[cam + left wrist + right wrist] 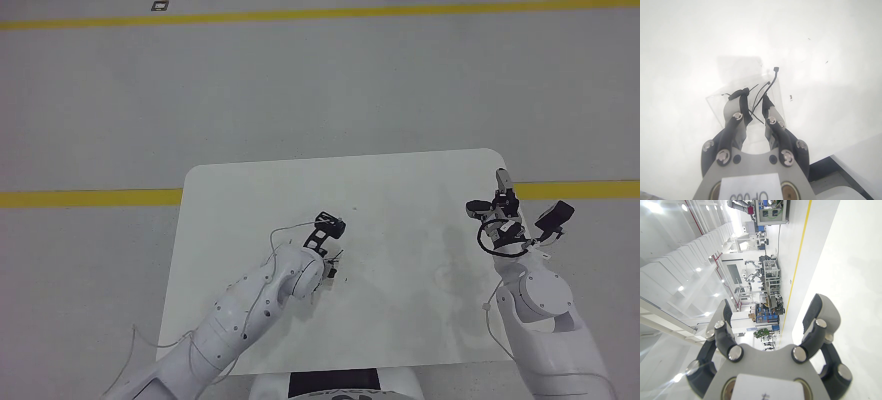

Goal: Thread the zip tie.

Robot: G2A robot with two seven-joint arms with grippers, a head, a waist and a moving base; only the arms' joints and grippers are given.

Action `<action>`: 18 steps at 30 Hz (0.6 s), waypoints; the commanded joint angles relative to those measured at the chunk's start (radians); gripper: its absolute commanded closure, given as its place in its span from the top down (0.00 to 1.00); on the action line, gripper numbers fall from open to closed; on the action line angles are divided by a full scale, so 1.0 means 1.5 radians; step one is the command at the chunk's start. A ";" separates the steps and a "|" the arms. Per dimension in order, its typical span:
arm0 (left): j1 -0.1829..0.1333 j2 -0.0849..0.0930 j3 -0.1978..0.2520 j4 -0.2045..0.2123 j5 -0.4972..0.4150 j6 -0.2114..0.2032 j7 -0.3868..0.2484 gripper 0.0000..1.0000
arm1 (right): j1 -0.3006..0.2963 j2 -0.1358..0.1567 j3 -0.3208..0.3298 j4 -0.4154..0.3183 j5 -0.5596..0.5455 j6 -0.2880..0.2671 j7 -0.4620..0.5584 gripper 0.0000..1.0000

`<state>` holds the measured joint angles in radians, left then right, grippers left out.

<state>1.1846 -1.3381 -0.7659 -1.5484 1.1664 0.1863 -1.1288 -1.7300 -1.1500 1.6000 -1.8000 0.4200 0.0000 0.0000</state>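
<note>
Several black zip ties (770,87) lie loosely crossed in a shallow clear tray (712,107) on the white table (400,200). One tie's head (776,69) sticks out past the tray's far side. My left gripper (753,94) hangs over this tray, open, its two black-tipped fingers (743,102) on either side of the ties; I cannot tell whether they touch any. From above, the left gripper (329,252) is near the table's middle. My right gripper (770,308) is open with nothing in it, held above the table's right edge (490,198) and pointing out into the room.
A few small black scraps (790,97) lie on the table beside the tray. The table's front left corner (831,157) is by the left forearm, well away from the wrist. Bare white tabletop lies between the two arms.
</note>
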 commanded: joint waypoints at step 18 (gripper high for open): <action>0.003 0.004 -0.003 -0.022 0.004 0.008 -0.007 0.00 | 0.000 0.000 0.000 0.000 0.000 0.000 0.000 1.00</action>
<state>1.1834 -1.3339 -0.7679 -1.5679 1.1697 0.1965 -1.1343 -1.7300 -1.1500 1.6000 -1.8000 0.4200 0.0000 0.0000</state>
